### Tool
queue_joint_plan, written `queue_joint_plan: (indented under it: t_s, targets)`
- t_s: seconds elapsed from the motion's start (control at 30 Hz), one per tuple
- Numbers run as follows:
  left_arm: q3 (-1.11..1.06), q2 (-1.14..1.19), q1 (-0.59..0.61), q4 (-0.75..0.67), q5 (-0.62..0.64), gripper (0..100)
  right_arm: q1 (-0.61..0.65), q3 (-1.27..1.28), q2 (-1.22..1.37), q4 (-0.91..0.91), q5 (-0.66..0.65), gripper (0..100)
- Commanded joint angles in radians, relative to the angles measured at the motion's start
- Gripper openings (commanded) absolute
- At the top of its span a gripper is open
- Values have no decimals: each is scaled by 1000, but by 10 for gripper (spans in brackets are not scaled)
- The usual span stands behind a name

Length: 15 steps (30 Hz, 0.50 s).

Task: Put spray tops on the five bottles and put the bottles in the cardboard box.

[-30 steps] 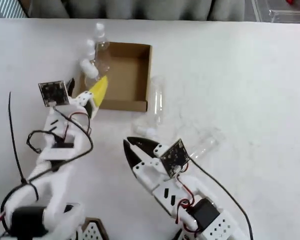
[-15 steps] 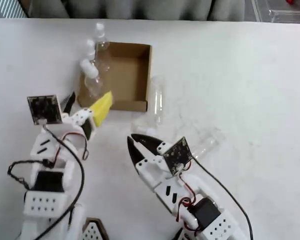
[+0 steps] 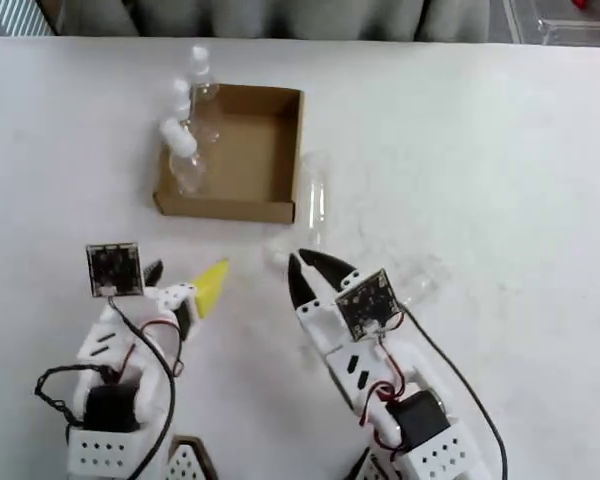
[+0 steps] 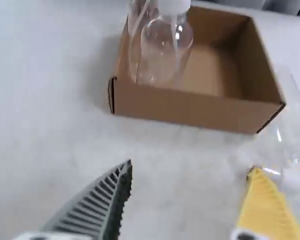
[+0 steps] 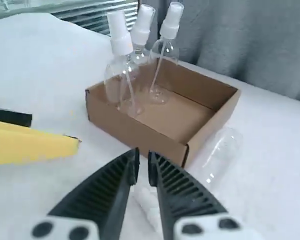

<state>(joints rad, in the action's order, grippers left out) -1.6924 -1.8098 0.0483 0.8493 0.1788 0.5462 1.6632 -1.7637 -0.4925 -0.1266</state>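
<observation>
3 bottles (image 3: 185, 150) stand inside the cardboard box (image 3: 298, 150); another bottle (image 3: 313, 200) lies on the desk (image 3: 480, 150) just beside it. Left tool (image 3: 188, 272) gapes wide, empty; right tool (image 3: 305, 262) sits pinched nearly together, empty.

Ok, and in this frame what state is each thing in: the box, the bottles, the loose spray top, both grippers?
cardboard box: upright, open-topped, three bottles inside.
three bottles in box: standing, spray tops on.
bottle beside box: lying on the table, no top seen.
second loose bottle: lying on the table.
loose spray top: lying on the table.
left gripper: open, empty.
right gripper: nearly shut, empty.
</observation>
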Motion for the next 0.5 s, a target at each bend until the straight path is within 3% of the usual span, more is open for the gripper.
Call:
queue_joint_plan:
  t_s: [0.0,0.1,0.27,0.47]
  targets:
    - [0,-12,-7,46,5,336,-48,-98,12,-93,-17,17]
    - [0,-8,-27,112,-25,336,-54,-169,41,-143,-29,17]
    - [0,-5,-76,176,-206,335,-68,-281,294,-139,-92,18]
    - [0,-5,-71,190,-210,335,-127,-512,702,-139,-92,18]
